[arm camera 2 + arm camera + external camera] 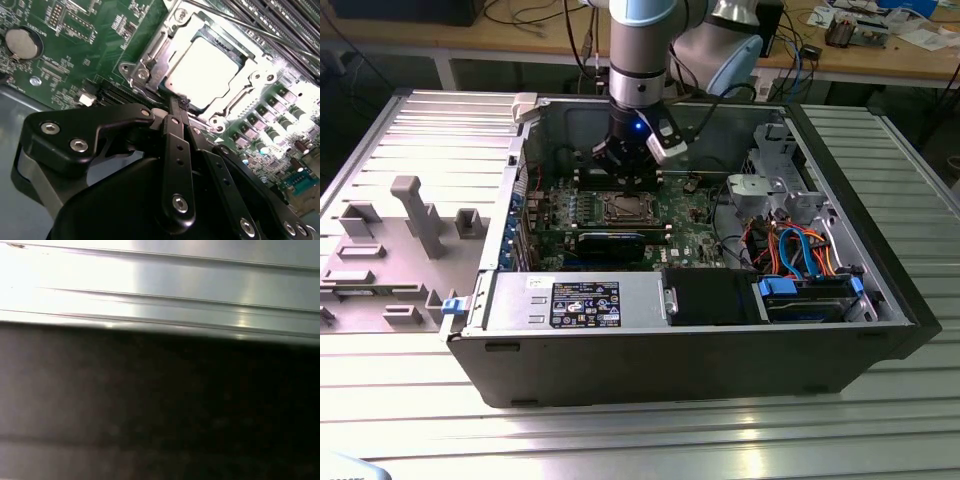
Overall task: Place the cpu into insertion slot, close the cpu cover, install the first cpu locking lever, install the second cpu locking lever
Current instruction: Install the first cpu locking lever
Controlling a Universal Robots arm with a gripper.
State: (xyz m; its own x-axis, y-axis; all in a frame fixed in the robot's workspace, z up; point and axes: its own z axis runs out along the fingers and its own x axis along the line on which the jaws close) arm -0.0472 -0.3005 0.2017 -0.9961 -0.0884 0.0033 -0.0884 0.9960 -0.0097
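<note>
The cpu (207, 72) lies flat in the insertion slot (134, 71), its pale metal top showing through the window of the cpu cover (235, 95), which lies down over it. A thin lever rod (235, 22) runs along the far side of the socket. In the second wrist view my gripper (176, 105) is shut, its black fingertips pressed together right at the socket's near edge, and I see nothing between them. In the exterior view the gripper (623, 172) hangs just above and behind the socket (624, 208) inside the open computer case.
A coin battery (22, 42) and long black memory slots (285, 20) flank the socket. A black graphics card (612, 241), a power supply (575, 300) and a drive bay with blue cables (805, 290) crowd the case. Grey fixtures (415, 215) stand outside it at the exterior view's left.
</note>
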